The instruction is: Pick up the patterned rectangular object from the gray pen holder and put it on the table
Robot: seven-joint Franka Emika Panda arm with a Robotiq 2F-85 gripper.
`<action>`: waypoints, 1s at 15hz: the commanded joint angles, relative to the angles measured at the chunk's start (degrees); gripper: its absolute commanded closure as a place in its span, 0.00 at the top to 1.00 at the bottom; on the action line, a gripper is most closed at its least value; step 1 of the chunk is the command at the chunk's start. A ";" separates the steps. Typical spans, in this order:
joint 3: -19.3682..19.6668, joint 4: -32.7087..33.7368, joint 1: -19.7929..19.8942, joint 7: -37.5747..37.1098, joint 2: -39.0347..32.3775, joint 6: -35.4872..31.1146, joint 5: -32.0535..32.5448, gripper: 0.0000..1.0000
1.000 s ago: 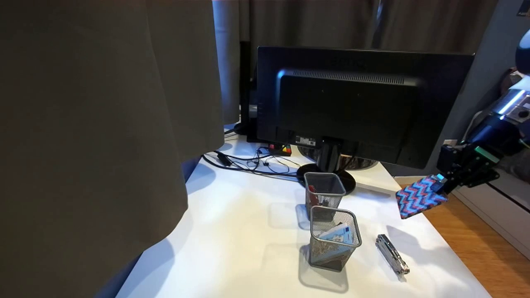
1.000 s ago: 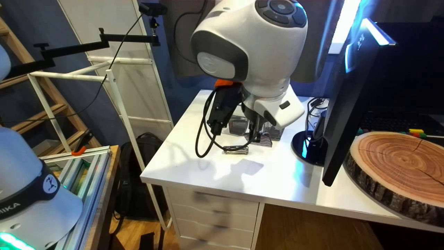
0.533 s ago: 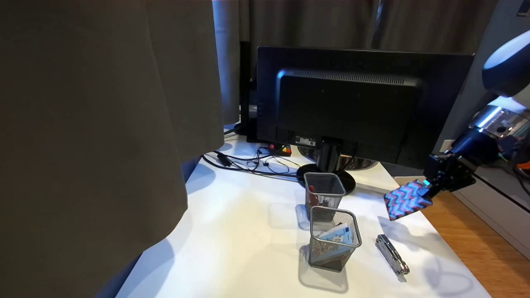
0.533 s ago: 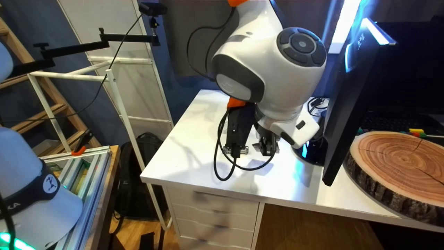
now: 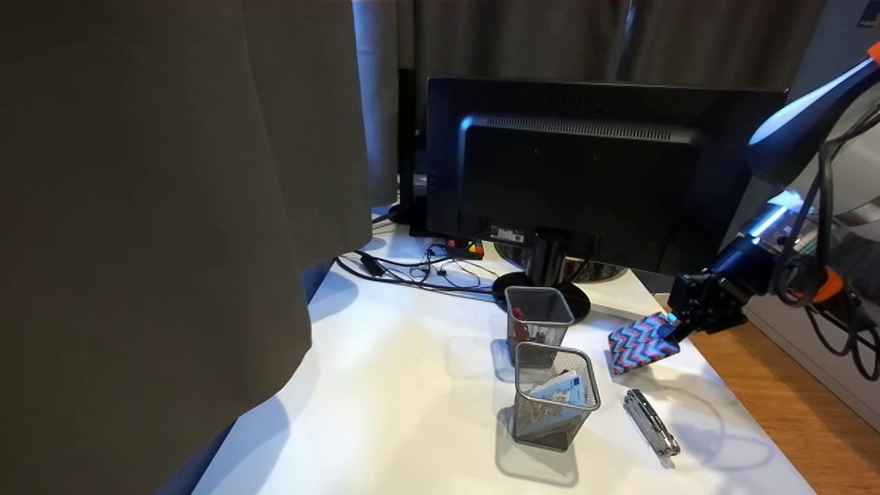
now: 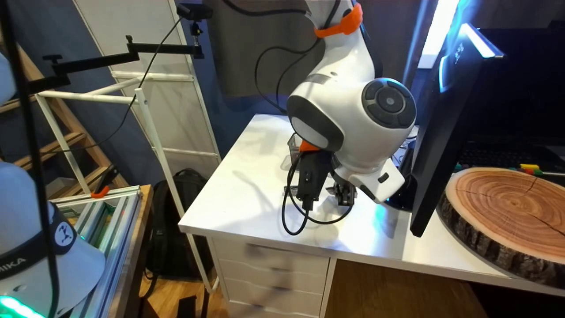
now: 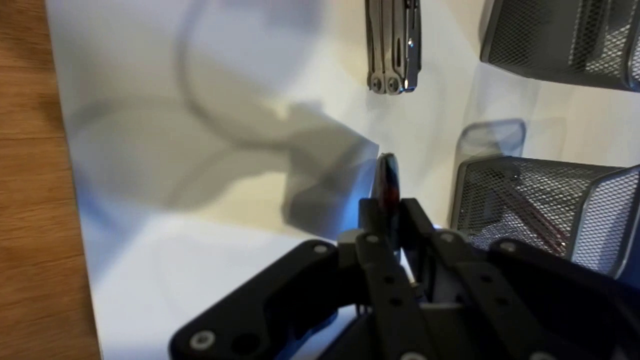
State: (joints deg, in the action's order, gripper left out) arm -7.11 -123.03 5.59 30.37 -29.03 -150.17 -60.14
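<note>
Setting down the chevron-patterned rectangle (image 5: 636, 346), which the jaws pinched by its right edge, tilted at or just above the bench (image 5: 385, 412) on the far side of the multitool (image 5: 651, 423), called for levelling it before release.

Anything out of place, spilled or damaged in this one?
I see nothing spilled or damaged. The cables near the monitor lie in untidy loops; the patterned piece is tilted, but the hand is gripping it.

we read faint BenQ high on monitor (image 5: 591, 179), illegible label (image 5: 507, 234) lower down, MIKA on black band (image 6: 34, 256) well apart from monitor
</note>
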 commanded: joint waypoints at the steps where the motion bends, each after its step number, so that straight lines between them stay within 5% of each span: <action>1: -1.34 3.47 1.43 2.84 -3.46 0.64 -3.92 0.04; 5: -0.30 4.98 0.86 1.79 -5.09 2.51 -3.23 0.04; 6: 0.41 4.42 0.46 0.62 -4.65 3.32 -1.69 0.40; 11: 8.74 -1.56 -6.72 -18.88 1.37 9.88 15.04 0.68; 15: 13.43 -7.46 -14.36 -35.24 11.13 6.69 31.94 0.96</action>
State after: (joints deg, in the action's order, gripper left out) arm 2.82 -123.83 -2.79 6.27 -27.52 -142.03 -39.39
